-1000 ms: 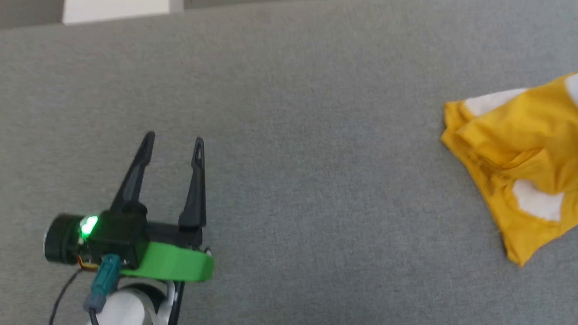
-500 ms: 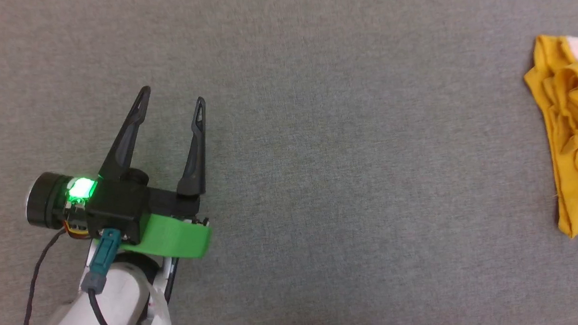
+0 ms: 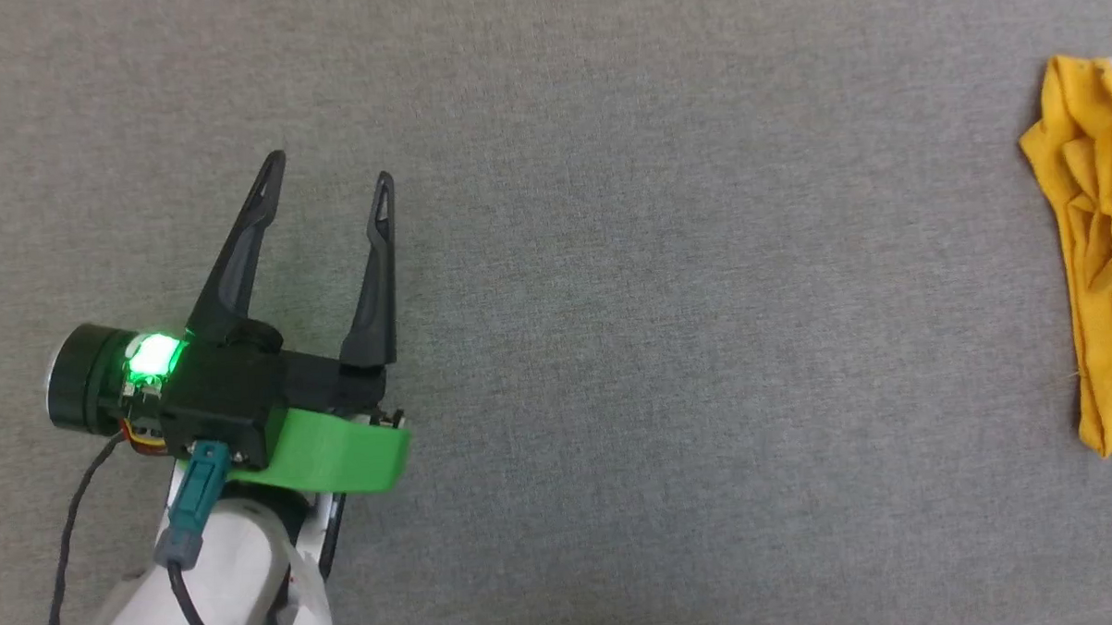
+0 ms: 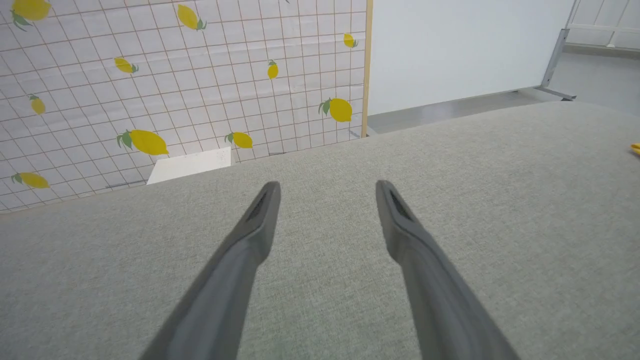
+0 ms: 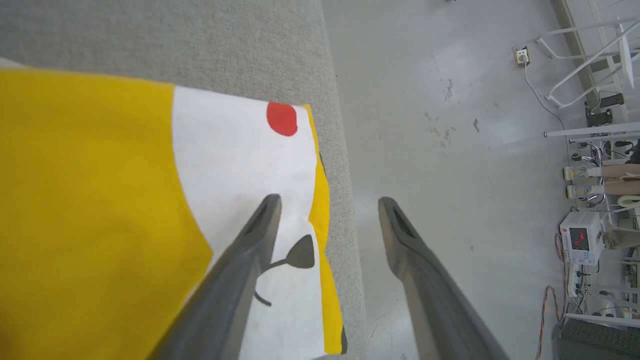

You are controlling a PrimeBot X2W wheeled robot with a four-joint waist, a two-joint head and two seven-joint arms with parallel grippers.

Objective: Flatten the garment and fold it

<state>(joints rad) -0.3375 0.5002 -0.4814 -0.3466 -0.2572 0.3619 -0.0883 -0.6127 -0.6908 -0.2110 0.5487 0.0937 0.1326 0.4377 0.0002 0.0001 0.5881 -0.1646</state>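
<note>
Head view, garment (image 3: 1095, 257): crumpled yellow cotton on the desk (image 3: 659, 346), at the frame's right edge; more of it showed a second ago, before the camera shifted.
Right wrist view, garment: lies smooth by the desk's edge, its white oval (image 5: 240, 165) bearing a red dot (image 5: 281, 119) and black line marks.
Right gripper (image 5: 328, 199): fingers spread wide, holding nothing, one over the garment's edge.
Left gripper (image 3: 329, 167): wide open, empty, over bare desk, well apart from the garment.
Desk: grey, finely woven cover.
Floor (image 5: 440, 125): pale, smooth.

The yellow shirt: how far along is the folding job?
Barely begun. Nothing looks done: the garment lies bunched and creased at the right side of the table. In hand: nothing; the right gripper hangs open over its edge, the left gripper open, well apart. Left: flattening, then every fold.
</note>
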